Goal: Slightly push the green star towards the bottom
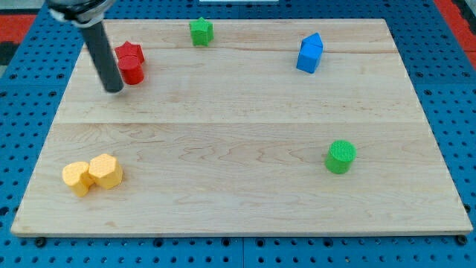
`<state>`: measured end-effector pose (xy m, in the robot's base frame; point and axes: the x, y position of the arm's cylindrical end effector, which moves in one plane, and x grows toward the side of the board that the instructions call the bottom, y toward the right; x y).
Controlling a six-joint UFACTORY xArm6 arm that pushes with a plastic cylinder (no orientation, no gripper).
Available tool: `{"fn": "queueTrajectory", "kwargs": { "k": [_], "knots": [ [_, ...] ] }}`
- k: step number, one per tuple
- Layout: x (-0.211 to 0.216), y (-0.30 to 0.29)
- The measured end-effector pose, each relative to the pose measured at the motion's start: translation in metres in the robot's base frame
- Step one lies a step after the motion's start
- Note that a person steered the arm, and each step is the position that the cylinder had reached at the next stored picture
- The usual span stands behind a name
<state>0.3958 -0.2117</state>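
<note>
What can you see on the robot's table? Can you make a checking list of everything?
Surface: wooden board, flat, on a blue pegboard.
Job's things: green star at the view's top edge, untouched.
Clutter: red star, red cylinder, blue block, green cylinder, two touching yellow blocks.
Grippers: none; my tip sits beside the red star, on its left in the view, far from the green star.
Cables: nothing seen.
Surroundings: red strip at the top right.
</note>
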Motion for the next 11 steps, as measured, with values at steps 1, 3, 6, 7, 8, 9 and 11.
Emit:
{"fn": "queueTrajectory", "kwargs": {
  "k": [1, 3, 6, 7, 8, 9, 11],
  "knots": [
    [0.0, 0.042],
    [-0.077, 0.103],
    [-0.175, 0.051],
    [-0.204, 0.077],
    [-0.182, 0.112],
    [-0.154, 0.113],
    [-0.157, 0.096]
  ]
}}
